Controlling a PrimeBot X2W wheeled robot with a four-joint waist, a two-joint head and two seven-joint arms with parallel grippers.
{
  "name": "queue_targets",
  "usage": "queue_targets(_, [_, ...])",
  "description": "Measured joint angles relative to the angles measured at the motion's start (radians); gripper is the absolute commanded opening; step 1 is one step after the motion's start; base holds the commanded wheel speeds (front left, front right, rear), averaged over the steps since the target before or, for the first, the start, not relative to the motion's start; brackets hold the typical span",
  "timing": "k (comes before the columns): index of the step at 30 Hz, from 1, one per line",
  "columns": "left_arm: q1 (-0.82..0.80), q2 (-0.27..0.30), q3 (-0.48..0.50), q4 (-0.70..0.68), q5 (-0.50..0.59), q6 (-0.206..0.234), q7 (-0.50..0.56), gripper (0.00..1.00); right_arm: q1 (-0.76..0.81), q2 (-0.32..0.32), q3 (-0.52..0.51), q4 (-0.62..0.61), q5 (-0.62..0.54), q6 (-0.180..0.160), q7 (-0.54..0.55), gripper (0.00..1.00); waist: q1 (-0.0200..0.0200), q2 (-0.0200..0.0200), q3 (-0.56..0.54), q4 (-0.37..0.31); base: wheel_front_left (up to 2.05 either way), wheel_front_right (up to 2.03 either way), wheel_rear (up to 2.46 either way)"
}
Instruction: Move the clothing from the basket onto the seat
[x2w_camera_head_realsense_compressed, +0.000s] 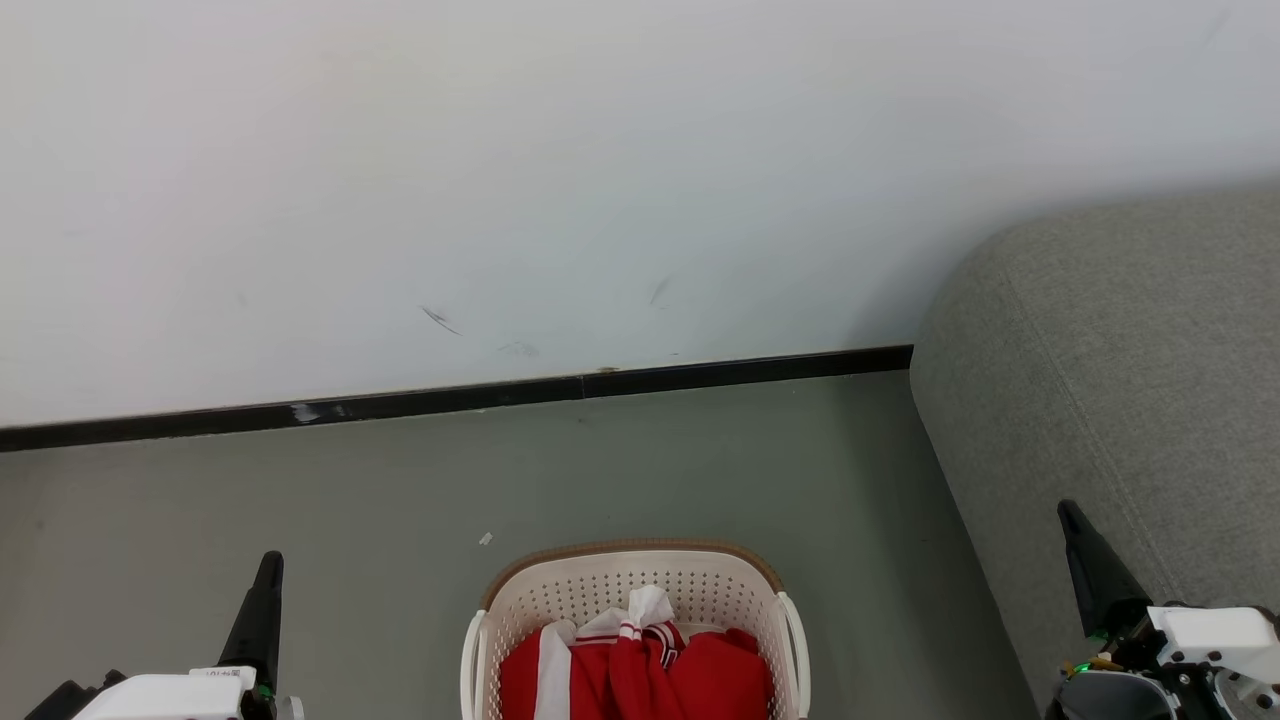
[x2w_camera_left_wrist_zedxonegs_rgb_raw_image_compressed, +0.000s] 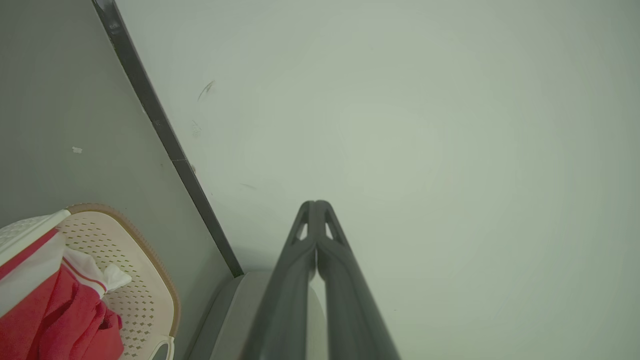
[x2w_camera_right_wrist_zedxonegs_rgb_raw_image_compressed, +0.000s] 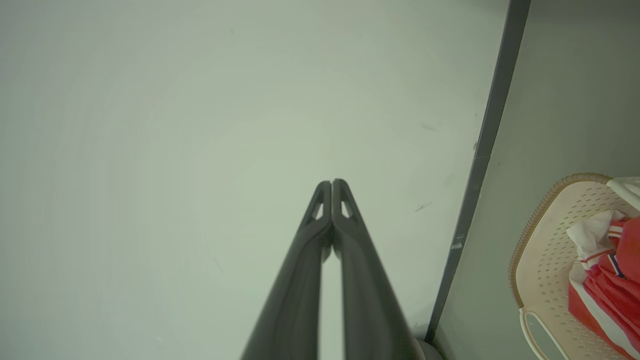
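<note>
Where the head view looks down, the basket (x2w_camera_head_realsense_compressed: 630, 550) is seen at the near middle of the grey floor (x2w_camera_head_realsense_compressed: 300, 520), and the clothing (x2w_camera_head_realsense_compressed: 700, 670), red with white trim, is heaped inside it. The seat (x2w_camera_head_realsense_compressed: 1130, 380) is found to the right of the basket, apart from it, its rounded corner reaching toward the black skirting (x2w_camera_head_realsense_compressed: 450, 398) below the white wall (x2w_camera_head_realsense_compressed: 500, 150). The left hand (x2w_camera_head_realsense_compressed: 265, 590) is raised at the near left. The right hand (x2w_camera_head_realsense_compressed: 1085, 560) is raised at the near right and is seen against the seat.

In the left wrist view, the left hand (x2w_camera_left_wrist_zedxonegs_rgb_raw_image_compressed: 316, 205) is shown with its fingers pressed together at the tips, nothing pinched between them, and is pointed at the wall. The basket (x2w_camera_left_wrist_zedxonegs_rgb_raw_image_compressed: 145, 280) with the clothing (x2w_camera_left_wrist_zedxonegs_rgb_raw_image_compressed: 65, 310) is caught at the edge, and a corner of the seat (x2w_camera_left_wrist_zedxonegs_rgb_raw_image_compressed: 230, 310) is glimpsed beside the fingers.

In the right wrist view, the right hand (x2w_camera_right_wrist_zedxonegs_rgb_raw_image_compressed: 331, 184) is likewise pressed tip to tip on nothing, before the wall. The basket (x2w_camera_right_wrist_zedxonegs_rgb_raw_image_compressed: 545, 250) is seen to the right of the skirting, with the clothing (x2w_camera_right_wrist_zedxonegs_rgb_raw_image_compressed: 610, 290) lying in it.
</note>
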Motion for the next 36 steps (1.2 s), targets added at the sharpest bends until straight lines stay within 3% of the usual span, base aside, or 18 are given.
queue_targets(36, [0.0, -0.002, 0.004, 0.0, 0.003, 0.0, 0.001, 0.0, 0.0, 0.004, -0.003, 0.0, -0.007, 0.0, 0.008, 0.0, 0.0, 0.0, 0.0, 0.0, 0.0, 0.0, 0.0])
